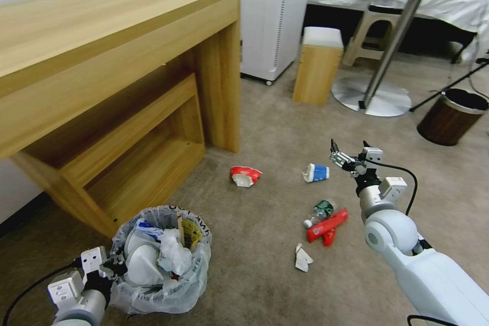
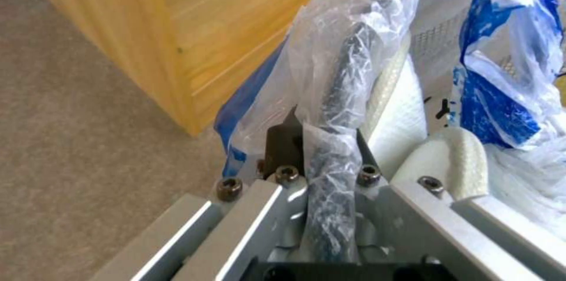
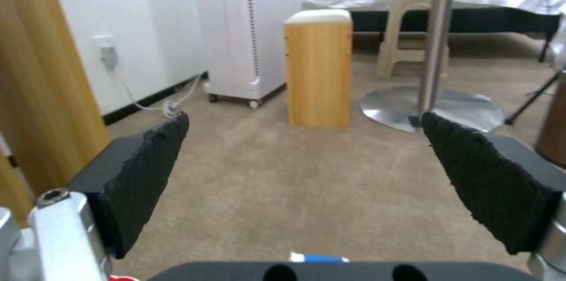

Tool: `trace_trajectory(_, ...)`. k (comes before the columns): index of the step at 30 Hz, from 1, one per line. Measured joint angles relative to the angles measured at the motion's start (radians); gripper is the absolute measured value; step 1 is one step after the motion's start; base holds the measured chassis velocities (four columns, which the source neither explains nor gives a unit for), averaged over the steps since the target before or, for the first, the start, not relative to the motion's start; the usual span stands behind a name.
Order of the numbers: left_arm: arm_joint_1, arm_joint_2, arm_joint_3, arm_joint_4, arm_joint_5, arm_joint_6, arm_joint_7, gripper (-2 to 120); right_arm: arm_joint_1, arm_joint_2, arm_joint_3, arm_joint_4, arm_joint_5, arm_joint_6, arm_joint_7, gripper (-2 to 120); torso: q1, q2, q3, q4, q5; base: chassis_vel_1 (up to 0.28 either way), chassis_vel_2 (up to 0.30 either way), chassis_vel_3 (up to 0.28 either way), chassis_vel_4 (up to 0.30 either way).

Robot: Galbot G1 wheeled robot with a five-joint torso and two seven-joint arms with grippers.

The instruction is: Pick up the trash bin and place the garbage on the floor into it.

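Left gripper [image 2: 327, 139]: fingers [image 2: 284, 142] closed on the bagged rim of the trash bin [image 1: 162, 260]; rim runs between them, bin body just beyond the tips.
Trash bin: beside the wooden desk [image 1: 117, 51], already packed with white and blue-white litter.
Right gripper [image 1: 350, 152]: held above the floor [image 1: 254, 275], fingers [image 3: 144, 175] spread wide, nothing between them.
Blue-white cup [image 1: 316, 172]: on the carpet near the right fingers, on their bin side and below them.
Other garbage: red-white cup [image 1: 245, 175] farther toward the desk; green-labelled bottle [image 1: 319, 212], red packet [image 1: 327, 225] and crumpled paper [image 1: 303, 257] back along the right arm.
Risk, left: grip may be mostly on slick bag film; bag could slide or tear and the bin drop.
Risk, bin: near full, so added pieces may spill out.
Risk, right: a thin cup wall may crush or skid away if the fingers come down off-centre.
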Motion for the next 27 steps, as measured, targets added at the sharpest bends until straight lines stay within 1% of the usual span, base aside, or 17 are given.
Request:
trace_trajectory(3,-0.002,-0.002,0.002,0.003,0.006,-0.001,0.003,1,-0.006,-0.002,0.003,-0.001,0.002,-0.001,0.001,100,0.0,0.0,0.0,-0.0002,-0.0001,0.0,0.0,0.0,0.0)
trace_trajectory(6,-0.005,-0.002,0.004,0.004,0.008,-0.001,0.003,1,-0.021,-0.004,0.01,0.0,0.029,-0.014,0.009,100,0.0,0.0,0.0,0.0007,0.0,0.0,0.0,0.0,0.0)
trace_trajectory(8,-0.007,-0.002,0.004,0.005,0.008,-0.001,0.002,1,-0.024,-0.004,0.009,0.0,0.051,-0.029,0.02,100,0.0,0.0,0.0,0.0007,0.0,0.0,0.0,0.0,0.0)
trace_trajectory(10,-0.012,-0.001,0.004,0.012,0.008,-0.001,0.002,1,-0.034,-0.005,0.004,0.0,0.141,-0.104,0.072,100,0.0,0.0,0.0,0.0004,0.0,0.0,0.0,0.0,0.0)
trace_trajectory(11,-0.012,-0.001,0.004,0.012,0.008,-0.001,0.002,1,-0.034,-0.005,0.004,0.0,0.141,-0.104,0.072,100,0.0,0.0,0.0,0.0004,0.0,0.0,0.0,0.0,0.0)
trace_trajectory(12,-0.014,0.0,0.004,0.015,0.008,-0.001,0.002,1,-0.036,-0.004,0.001,0.0,0.174,-0.133,0.093,100,0.0,0.0,0.0,0.0003,0.0,0.0,0.0,0.0,0.0)
trace_trajectory(13,-0.019,0.0,0.005,0.021,0.008,-0.001,0.002,1,-0.038,-0.004,-0.008,-0.006,0.229,-0.189,0.138,100,0.0,0.0,0.0,0.0004,-0.0001,0.0,0.0,0.0,0.0)
trace_trajectory(14,-0.019,0.0,0.005,0.021,0.008,-0.001,0.002,1,-0.038,-0.004,-0.008,-0.006,0.229,-0.189,0.138,100,0.0,0.0,0.0,0.0004,-0.0001,0.0,0.0,0.0,0.0)
trace_trajectory(16,-0.024,0.0,0.006,0.026,0.007,-0.001,0.002,1,-0.037,-0.003,-0.017,-0.016,0.281,-0.251,0.17,100,0.0,0.0,0.0,0.0004,0.0,0.0,0.0,0.0,0.0)
trace_trajectory(18,-0.032,-0.003,0.009,0.036,0.007,-0.001,0.002,1,-0.026,0.007,-0.044,-0.042,0.369,-0.331,0.23,100,0.0,0.0,0.0,0.0004,-0.0001,0.0,0.0,0.0,0.0)
trace_trajectory(19,-0.032,-0.003,0.009,0.036,0.007,-0.001,0.002,1,-0.026,0.007,-0.044,-0.042,0.369,-0.331,0.23,100,0.0,0.0,0.0,0.0004,-0.0001,0.0,0.0,0.0,0.0)
trace_trajectory(21,-0.04,-0.004,0.012,0.045,0.007,-0.001,0.002,1,-0.019,0.02,-0.071,-0.072,0.436,-0.394,0.271,100,0.0,0.0,0.0,0.0004,0.0,0.0,0.0,0.0,0.0)
trace_trajectory(22,-0.04,-0.004,0.012,0.045,0.007,-0.001,0.002,1,-0.019,0.02,-0.071,-0.072,0.436,-0.394,0.271,100,0.0,0.0,0.0,0.0004,0.0,0.0,0.0,0.0,0.0)
trace_trajectory(25,-0.05,-0.006,0.014,0.058,0.007,0.0,0.002,1,0.002,0.062,-0.121,-0.152,0.513,-0.46,0.329,100,0.0,0.0,0.0,0.0003,0.0,0.0,0.0,0.0,0.0)
trace_trajectory(26,-0.05,-0.006,0.014,0.058,0.007,0.0,0.002,1,0.002,0.062,-0.121,-0.152,0.513,-0.46,0.329,100,0.0,0.0,0.0,0.0003,0.0,0.0,0.0,0.0,0.0)
trace_trajectory(27,-0.052,-0.006,0.014,0.062,0.007,0.0,0.001,1,0.009,0.076,-0.135,-0.174,0.537,-0.481,0.344,100,0.0,0.0,0.0,0.0004,-0.0002,0.0,0.0,0.0,0.0)
